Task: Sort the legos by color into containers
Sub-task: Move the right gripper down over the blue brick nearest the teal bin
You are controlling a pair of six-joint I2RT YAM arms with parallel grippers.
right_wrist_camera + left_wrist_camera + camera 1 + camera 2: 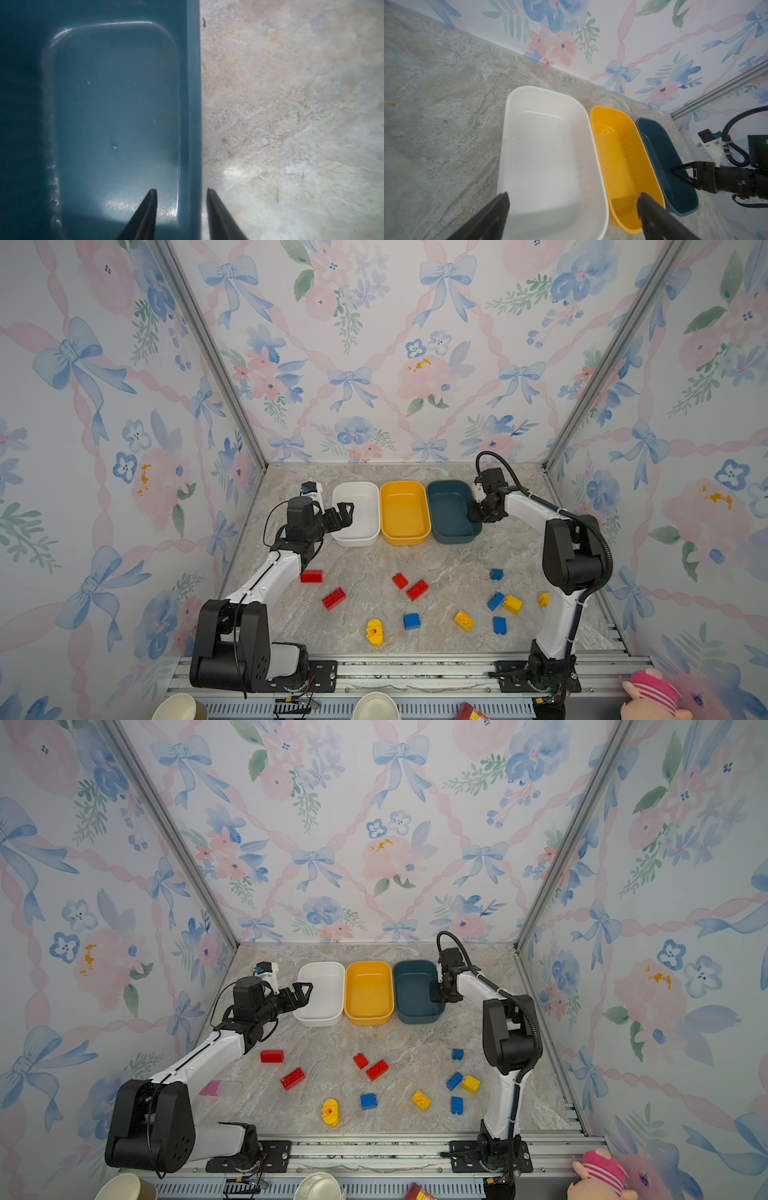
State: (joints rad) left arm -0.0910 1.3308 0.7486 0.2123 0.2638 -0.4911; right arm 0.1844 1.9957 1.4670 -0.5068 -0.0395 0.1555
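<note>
Top views, both: one grey marble-patterned tabletop [365,564] between floral-papered walls carries two black-and-white robot arms, the left arm [266,576] and the right arm [569,556], both mounted at its near edge.

Three equal rounded-rectangular plastic tubs stand side by side in one row at the far side. There is one white tub [363,506] on the left, one yellow-orange tub [404,512] in the middle and one dark teal-blue tub [449,510] on the right.

The left gripper [349,515] hovers over the white tub's left end. The left wrist view shows its jaws spread wide [573,196] and holding nothing. The right gripper [471,512] sits at the dark teal-blue tub's right wall. In the right wrist view [181,190] its jaws are partly parted astride that wall, one finger inside the tub and one outside over the table, with nothing gripped.

Beyond the near rail are two round paper cups [180,707] [376,705] and one pink plush toy [650,695].

Twelve small studded plastic bricks lie loose on the tabletop nearer than the tubs, all outside them:
- **Red:** four red bricks [311,576] [333,598] [400,580] [417,590], left and centre.
- **Blue:** four blue bricks [496,574] [495,600] [411,621] [499,625], centre and right.
- **Yellow:** three angular yellow bricks [513,604] [543,599] [464,620].
- **Rounded:** one rounded yellow piece [374,632] with a red dot, nearest the rail.
</note>
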